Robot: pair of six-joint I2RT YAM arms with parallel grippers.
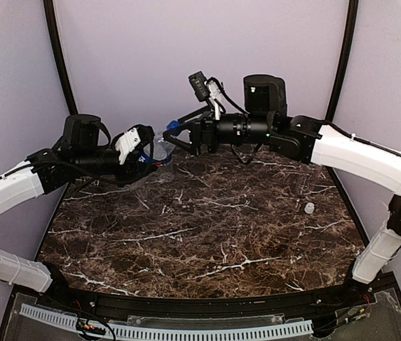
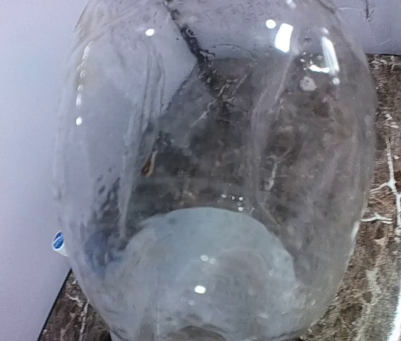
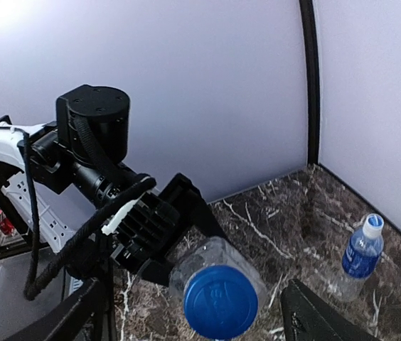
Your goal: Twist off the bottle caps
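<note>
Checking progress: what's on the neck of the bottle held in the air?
A dark blue cap sits on the clear bottle, hiding its neck; how loose it is cannot be seen.

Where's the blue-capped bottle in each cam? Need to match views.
Top external: blue-capped bottle left of centre at the back, held off the table between the two wrists.
Left wrist: bottle fills the frame, seen base-on.
Right wrist: bottle at bottom centre, cap toward the camera.
Shared landmark: the dark marble tabletop.
</note>
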